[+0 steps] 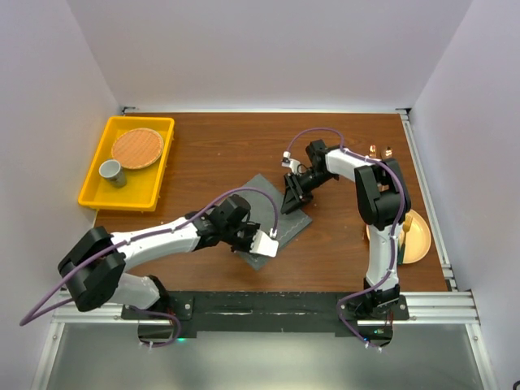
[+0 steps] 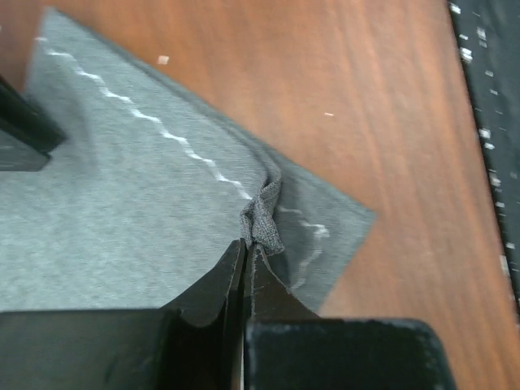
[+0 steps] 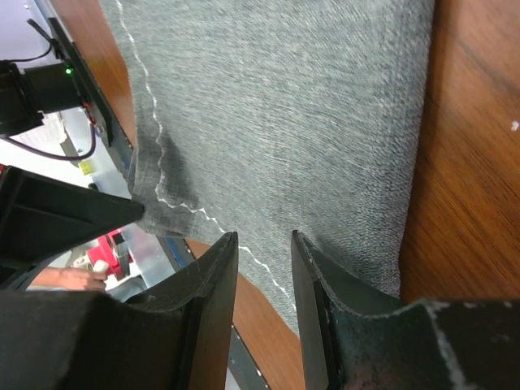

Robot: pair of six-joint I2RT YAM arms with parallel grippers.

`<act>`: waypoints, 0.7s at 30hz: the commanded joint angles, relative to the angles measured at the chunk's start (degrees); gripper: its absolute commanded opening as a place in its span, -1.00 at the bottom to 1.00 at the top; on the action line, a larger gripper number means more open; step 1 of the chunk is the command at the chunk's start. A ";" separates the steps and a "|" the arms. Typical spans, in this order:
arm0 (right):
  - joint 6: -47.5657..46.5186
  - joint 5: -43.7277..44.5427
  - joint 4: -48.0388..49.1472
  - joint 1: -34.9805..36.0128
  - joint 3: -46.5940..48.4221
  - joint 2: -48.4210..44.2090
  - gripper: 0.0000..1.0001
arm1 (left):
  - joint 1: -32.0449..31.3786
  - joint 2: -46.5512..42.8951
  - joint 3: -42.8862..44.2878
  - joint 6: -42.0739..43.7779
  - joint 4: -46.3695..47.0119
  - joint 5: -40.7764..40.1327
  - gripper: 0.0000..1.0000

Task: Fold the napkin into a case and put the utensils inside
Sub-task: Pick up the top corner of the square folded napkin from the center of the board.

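Tightly clenched, left gripper (image 2: 245, 248) pinches the napkin (image 2: 122, 203) edge; right gripper (image 3: 264, 244) gapes above it.

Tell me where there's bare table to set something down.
Bare wood: the far strip between the yellow tray and the right gripper, and the near patch between the napkin and the orange plate. Crowded: around the napkin, with the left gripper at its near corner, and the far-right corner with the utensils.

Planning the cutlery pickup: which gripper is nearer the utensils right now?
Right. The right gripper is open at the far edge of the napkin, on the side toward the utensils at the far right. The left gripper is pinching the napkin's near corner, farther off.
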 commanded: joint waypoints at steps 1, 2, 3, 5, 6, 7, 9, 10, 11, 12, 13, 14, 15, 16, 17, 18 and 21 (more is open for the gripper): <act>-1.78 -1.93 -2.67 -0.13 3.56 -1.46 -0.24 | 1.17 2.02 2.86 1.29 -3.19 4.47 -0.80; -1.87 -2.02 -2.93 -0.31 3.74 -1.11 -0.24 | 1.17 2.20 2.86 1.30 -3.36 5.43 -0.64; -1.87 -2.02 -2.93 -0.31 3.83 -1.02 -0.24 | 1.17 2.72 2.86 1.30 -3.80 5.96 -0.57; -2.04 -2.02 -2.85 -0.40 3.65 -1.10 -0.24 | 1.17 3.25 2.86 0.86 -4.15 7.01 -0.43; -2.04 -2.02 -2.93 -0.48 3.39 -1.19 -0.24 | 1.17 3.43 2.86 0.77 -4.33 7.28 -0.40; -2.13 -2.02 -2.93 -0.40 3.21 -1.28 -0.24 | 1.17 3.43 2.78 0.77 -4.50 7.63 -0.38; -2.13 -2.02 -2.67 -0.40 2.34 -1.46 -0.24 | 0.99 3.52 2.08 0.59 -4.24 7.72 -0.34; -2.13 -2.02 -2.67 -0.48 2.07 -1.37 -0.23 | 0.56 3.52 1.46 0.51 -3.98 7.29 -0.34; -2.13 -1.93 -2.41 -0.49 1.72 -1.46 -0.23 | 0.20 3.61 1.11 0.16 -3.63 6.93 -0.33; -2.13 -1.93 -2.23 -0.49 1.54 -1.54 -0.23 | -0.58 3.43 0.76 -0.20 -2.41 6.49 -0.32; -2.05 -2.02 -2.23 -0.40 1.37 -1.54 -0.23 | -0.85 3.52 0.32 -0.46 -1.70 5.79 -0.32; -2.04 -2.02 -2.06 -0.40 1.28 -1.54 -0.23 | -0.94 3.69 0.14 -1.07 -0.65 5.61 -0.32; -2.04 -2.02 -2.05 -0.40 1.19 -1.63 -0.23 | -1.12 3.87 0.23 -1.34 -0.38 5.52 -0.32; -2.13 -1.76 -2.05 -0.48 1.10 -1.54 -0.23 | -1.12 3.96 0.40 -1.69 -0.20 5.78 -0.32; -2.13 -1.84 -2.05 -0.49 1.02 -1.63 -0.22 | -1.21 4.22 0.40 -1.87 -0.20 5.79 -0.35; -2.22 -1.84 -2.14 -0.49 1.01 -1.72 -0.22 | -1.21 4.31 0.49 -1.78 -0.29 5.87 -0.36; -2.40 -1.84 -2.49 -0.40 1.10 -1.81 -0.21 | -1.21 4.14 0.40 -1.43 -0.81 6.31 -0.44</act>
